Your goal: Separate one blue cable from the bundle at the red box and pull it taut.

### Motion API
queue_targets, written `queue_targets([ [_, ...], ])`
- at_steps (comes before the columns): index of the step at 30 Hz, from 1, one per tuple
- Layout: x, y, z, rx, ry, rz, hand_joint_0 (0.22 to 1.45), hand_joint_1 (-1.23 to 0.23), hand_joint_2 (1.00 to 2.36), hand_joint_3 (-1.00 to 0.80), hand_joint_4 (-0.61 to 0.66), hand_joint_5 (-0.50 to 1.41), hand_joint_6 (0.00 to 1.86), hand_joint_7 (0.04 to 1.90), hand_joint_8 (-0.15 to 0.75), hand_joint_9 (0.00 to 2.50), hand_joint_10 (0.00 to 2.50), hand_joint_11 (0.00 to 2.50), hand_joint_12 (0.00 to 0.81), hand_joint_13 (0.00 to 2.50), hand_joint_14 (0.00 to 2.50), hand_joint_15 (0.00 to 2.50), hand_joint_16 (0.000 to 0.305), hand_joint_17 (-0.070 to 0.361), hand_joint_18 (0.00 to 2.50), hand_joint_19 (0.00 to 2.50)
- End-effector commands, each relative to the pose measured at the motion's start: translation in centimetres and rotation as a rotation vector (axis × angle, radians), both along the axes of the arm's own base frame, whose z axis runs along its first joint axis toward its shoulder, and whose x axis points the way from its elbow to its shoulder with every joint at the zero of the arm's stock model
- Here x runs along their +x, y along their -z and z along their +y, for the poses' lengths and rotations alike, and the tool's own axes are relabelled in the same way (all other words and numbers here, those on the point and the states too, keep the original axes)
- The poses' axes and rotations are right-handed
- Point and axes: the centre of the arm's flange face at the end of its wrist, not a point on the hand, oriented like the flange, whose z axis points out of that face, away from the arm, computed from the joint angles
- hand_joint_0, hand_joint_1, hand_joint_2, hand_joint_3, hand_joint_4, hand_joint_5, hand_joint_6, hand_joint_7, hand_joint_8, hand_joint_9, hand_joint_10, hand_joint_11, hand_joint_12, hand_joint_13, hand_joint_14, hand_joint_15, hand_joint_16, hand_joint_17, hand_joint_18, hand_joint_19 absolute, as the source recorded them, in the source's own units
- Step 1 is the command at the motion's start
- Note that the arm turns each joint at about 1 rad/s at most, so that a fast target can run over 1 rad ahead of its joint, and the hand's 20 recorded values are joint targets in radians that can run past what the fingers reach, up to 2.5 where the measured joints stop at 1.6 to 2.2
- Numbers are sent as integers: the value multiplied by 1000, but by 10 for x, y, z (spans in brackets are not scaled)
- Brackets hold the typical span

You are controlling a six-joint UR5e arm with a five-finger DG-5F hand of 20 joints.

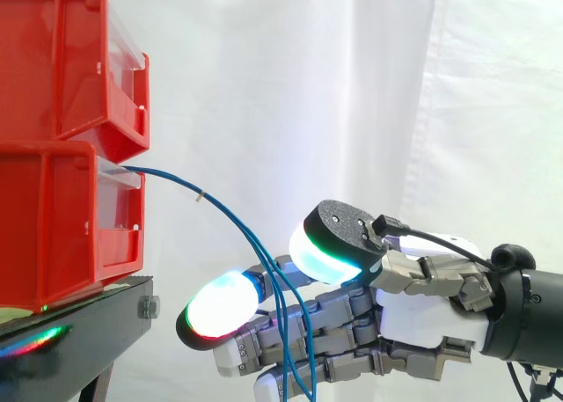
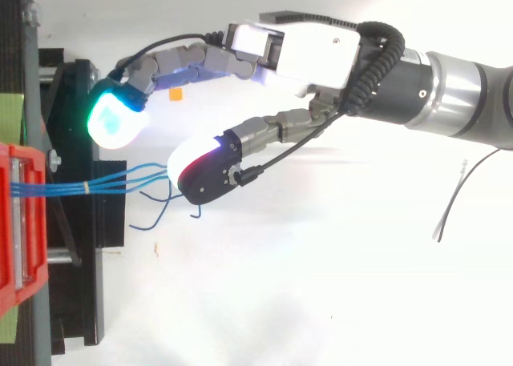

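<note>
Released and spread, the hand (image 1: 413,318) reaches in from the right with its fingers nearly straight and its glowing pads well apart, closing on nothing.

At the far left of the side view, two red bins are stacked, the upper bin (image 1: 53,59) on the lower red box (image 1: 53,217). Both sit on the black stand (image 1: 88,318), in front of the white curtain (image 1: 308,85). The blue cables (image 1: 220,210) leave the front of the lower red box as one tight bundle, held by a small pale band (image 1: 201,193) just beside the box. Past the band they arc downward to the right and fan apart. They slack rather than run taut.

From above, the red box (image 2: 12,222) lies at the left edge. The blue cables (image 2: 112,180) run level to the right from it, over the stand (image 2: 80,246) and through the band (image 2: 86,188). They then splay out toward the hand (image 2: 321,54).

The strands reach the white-and-red pad (image 1: 220,303), passing just in front of it. They then drop across the outstretched fingers (image 1: 308,345) below, hanging clear in front of them. The green pad (image 1: 321,254) sits higher and to the right, apart from the strands. In the top view the cables end at the white pad (image 2: 188,154), with loose ends curling just below it. The green pad (image 2: 116,118) stands off above the bundle, not touching it.
</note>
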Motion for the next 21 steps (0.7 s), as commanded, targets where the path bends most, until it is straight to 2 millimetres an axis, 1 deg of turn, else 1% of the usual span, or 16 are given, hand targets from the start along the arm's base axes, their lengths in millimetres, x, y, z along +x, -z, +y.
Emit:
queue_targets([
  [1, 1, 0, 0, 2, -3, -10, 545, -581, 1000, -500, 266, -225, 502, 781, 316, 388, 6, 292, 346, 217, 4, 154, 48, 107, 233, 386],
  [9, 1, -1, -2, 27, -14, -15, 514, -559, 1000, -500, 308, -205, 503, 870, 325, 396, 6, 304, 360, 236, 5, 163, 50, 112, 255, 385],
  [21, 4, -3, 8, 49, -42, -41, 499, -594, 1000, -500, 320, -199, 503, 895, 336, 425, 7, 315, 370, 271, 5, 176, 51, 116, 303, 395],
])
